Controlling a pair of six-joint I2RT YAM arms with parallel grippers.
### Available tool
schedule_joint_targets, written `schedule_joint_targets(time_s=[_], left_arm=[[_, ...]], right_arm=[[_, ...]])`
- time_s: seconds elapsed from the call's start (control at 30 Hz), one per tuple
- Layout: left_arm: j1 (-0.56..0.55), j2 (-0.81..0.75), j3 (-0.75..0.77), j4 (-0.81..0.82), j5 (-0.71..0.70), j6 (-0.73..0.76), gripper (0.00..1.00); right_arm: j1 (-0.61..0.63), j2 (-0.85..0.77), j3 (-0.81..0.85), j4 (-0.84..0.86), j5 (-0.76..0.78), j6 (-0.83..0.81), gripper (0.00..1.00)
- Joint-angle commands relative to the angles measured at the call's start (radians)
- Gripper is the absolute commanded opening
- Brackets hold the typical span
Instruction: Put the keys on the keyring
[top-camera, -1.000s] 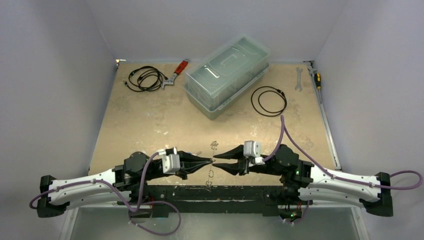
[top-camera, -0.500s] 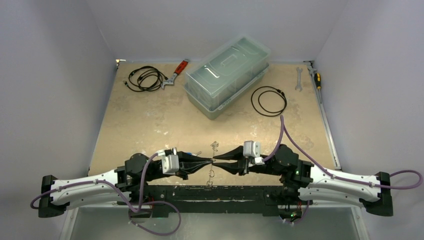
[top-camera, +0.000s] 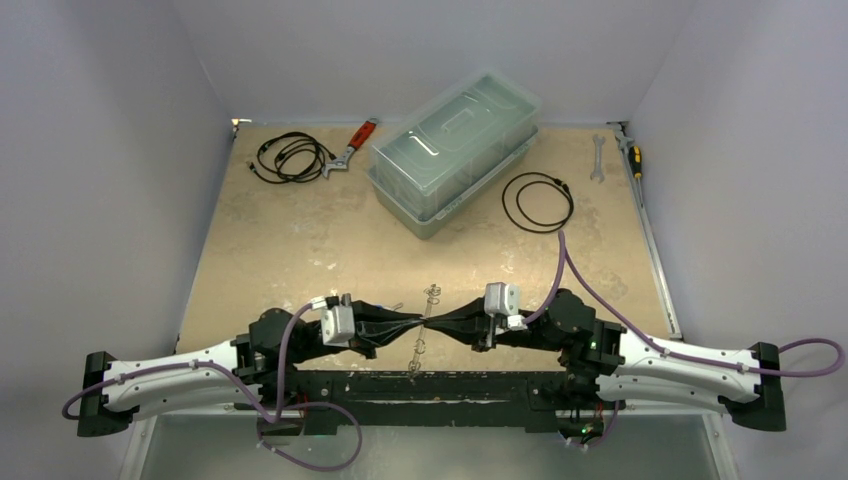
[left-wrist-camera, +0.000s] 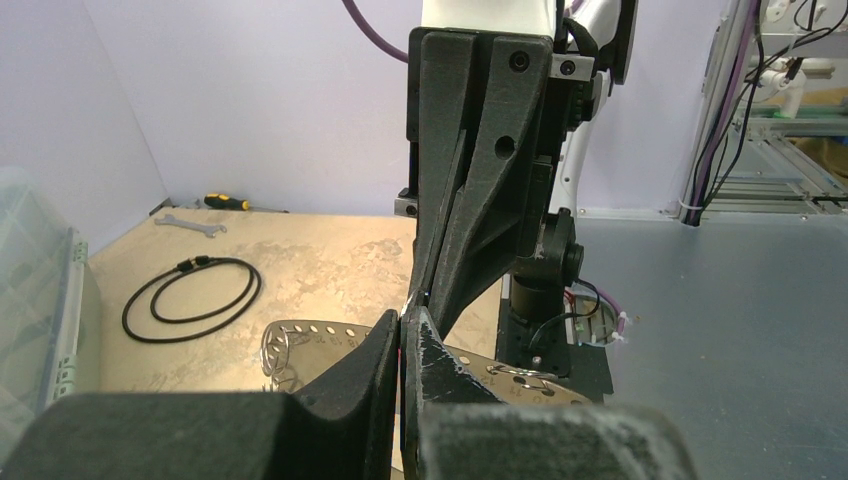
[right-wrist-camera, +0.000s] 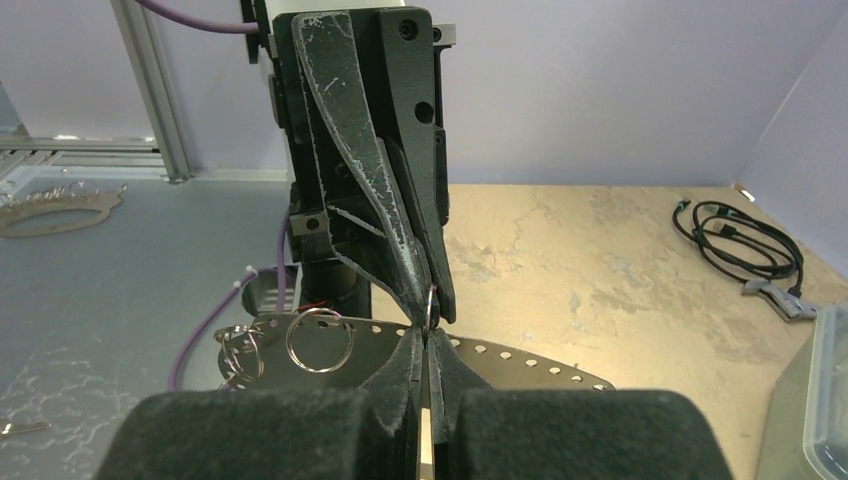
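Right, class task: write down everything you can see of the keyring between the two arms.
The keyring is a thin, pale silvery metal band, curved in an arc, with a row of small round holes along it. Small wire rings hang at both ends. From above it shows edge-on as a thin line. The left tool and right tool, both shut, meet at its middle, apparently pinching it.

The keyring (right-wrist-camera: 520, 362) is a thin silvery arc with small holes along its rim. Seen from above it is edge-on, running front to back through where the jaws meet and reaching out both ways. Wire rings (right-wrist-camera: 318, 340) hang on both its halves, beside the jaws. No keys can be seen on it.
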Motion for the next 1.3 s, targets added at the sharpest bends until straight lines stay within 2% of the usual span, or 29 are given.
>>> schedule_joint_targets(time_s=[0.0, 0.37, 0.4, 0.53, 0.63, 0.7, 0.73, 0.87, 1.17, 1.27], left_arm=[[-0.001, -0.005, -0.008, 0.092, 0.045, -0.026, 0.00], [-0.001, -0.003, -0.013, 0.086, 0.082, -0.013, 0.00], [-0.001, -0.004, -0.011, 0.079, 0.081, -0.012, 0.04], [-0.001, -0.014, 0.009, 0.019, 0.064, -0.001, 0.33], [-0.001, -0.029, 0.030, -0.054, 0.039, 0.004, 0.47], [-0.001, -0.042, 0.048, -0.108, 0.022, 0.004, 0.68], [-0.002, -0.051, 0.056, -0.132, 0.010, 0.004, 0.74], [-0.004, -0.079, 0.066, -0.159, -0.032, -0.009, 0.83], [-0.004, -0.060, 0.148, -0.282, -0.146, -0.161, 0.85], [-0.004, -0.047, 0.193, -0.353, -0.247, -0.247, 0.87]], right_arm=[[0.001, 0.013, 0.043, 0.040, 0.038, -0.015, 0.00], [0.001, 0.021, 0.059, 0.032, 0.050, -0.044, 0.00], [0.001, 0.024, 0.061, 0.029, 0.055, -0.047, 0.00], [0.001, 0.021, 0.062, 0.018, 0.082, -0.056, 0.00], [0.001, 0.011, 0.054, 0.017, 0.108, -0.059, 0.00], [0.001, 0.005, 0.050, 0.016, 0.125, -0.062, 0.00], [0.001, 0.004, 0.048, 0.017, 0.134, -0.064, 0.00], [0.001, 0.002, 0.035, 0.029, 0.175, -0.075, 0.00], [0.001, -0.002, 0.003, 0.060, 0.266, -0.111, 0.00], [0.001, -0.002, -0.015, 0.076, 0.273, -0.126, 0.00]])
